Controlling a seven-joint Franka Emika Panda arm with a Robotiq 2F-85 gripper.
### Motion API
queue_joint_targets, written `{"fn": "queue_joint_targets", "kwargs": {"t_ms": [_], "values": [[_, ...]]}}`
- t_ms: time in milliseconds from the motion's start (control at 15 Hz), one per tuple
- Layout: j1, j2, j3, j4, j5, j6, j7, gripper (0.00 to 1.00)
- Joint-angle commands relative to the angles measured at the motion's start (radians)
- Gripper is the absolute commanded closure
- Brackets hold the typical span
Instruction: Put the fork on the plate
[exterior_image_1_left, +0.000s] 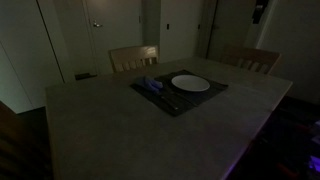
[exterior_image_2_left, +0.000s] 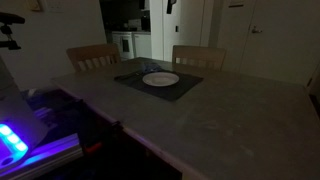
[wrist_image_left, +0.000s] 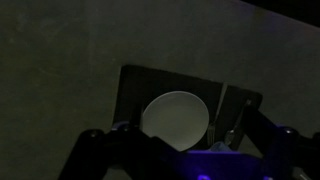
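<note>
A round white plate (exterior_image_1_left: 190, 83) lies on a dark rectangular placemat (exterior_image_1_left: 205, 97) on the far part of the table; it shows in both exterior views (exterior_image_2_left: 160, 78) and in the wrist view (wrist_image_left: 175, 115). Two long pieces of cutlery (wrist_image_left: 230, 125) lie on the mat beside the plate; the light is too dim to tell which is the fork. In an exterior view they are a dark streak (exterior_image_1_left: 157, 90) next to something bluish. My gripper (wrist_image_left: 178, 152) hangs high above the plate, open and empty. It shows only partly, at the top edge, in the exterior views.
The stone-grey table (exterior_image_1_left: 110, 125) is large. Two wooden chairs (exterior_image_1_left: 133, 57) (exterior_image_1_left: 250, 58) stand at its far side, also in the other exterior view (exterior_image_2_left: 92, 55) (exterior_image_2_left: 197, 55). A blue-lit device (exterior_image_2_left: 12, 140) sits beside the table. The room is very dark.
</note>
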Motion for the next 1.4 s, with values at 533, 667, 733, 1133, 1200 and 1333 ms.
{"fn": "queue_joint_targets", "kwargs": {"t_ms": [533,667,733,1133,1200,1333], "values": [[-0.011,0.104,0.131,0.043,0.020,0.022,0.022,0.00],[-0.010,0.150,0.159,0.057,0.016,0.044,0.045,0.00],[-0.009,0.183,0.171,0.066,0.017,0.067,0.055,0.00],[-0.011,0.348,0.235,0.146,0.025,0.086,0.044,0.00],[-0.026,0.278,0.237,0.087,0.015,0.099,0.053,0.00],[-0.026,0.300,0.249,0.096,0.014,0.099,0.054,0.00]]}}
